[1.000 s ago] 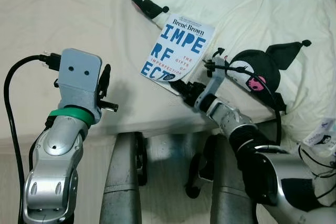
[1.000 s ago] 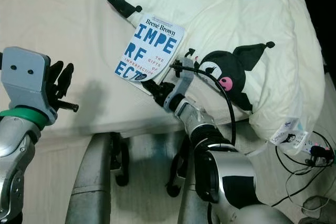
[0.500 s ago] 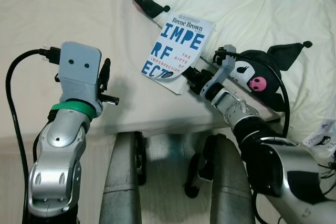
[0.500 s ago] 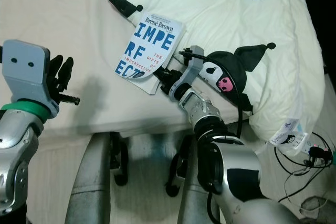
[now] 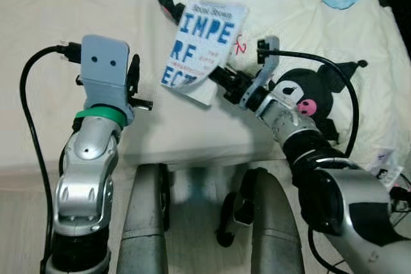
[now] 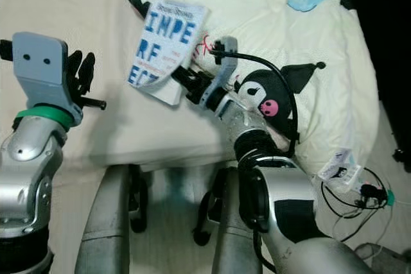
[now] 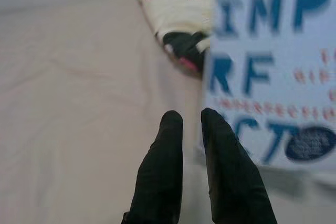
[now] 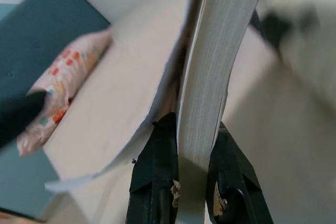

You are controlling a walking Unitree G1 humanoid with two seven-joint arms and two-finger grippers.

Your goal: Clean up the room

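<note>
A white paperback book (image 5: 203, 44) with big blue letters is lifted off the cream bed, tilted up. My right gripper (image 5: 217, 79) is shut on the book's lower edge; the right wrist view shows the page block (image 8: 223, 56) pinched between the fingers (image 8: 156, 166), with the front cover bending away. My left gripper (image 5: 133, 81) hovers over the bed just left of the book, its fingers (image 7: 163, 171) nearly together and holding nothing. The book's cover (image 7: 273, 72) fills one side of the left wrist view.
A cream duvet (image 5: 302, 24) with black cartoon characters lies bunched on the bed's right half. Bare cream sheet (image 5: 58, 11) spreads to the left. A charger and cables (image 6: 359, 190) lie on the floor at the right. My own legs (image 5: 148, 222) stand at the bed's edge.
My right gripper has raised the book off the bed and carried it left and farther away, tipping it upright. The camera view has shifted; the left arm has barely moved.
</note>
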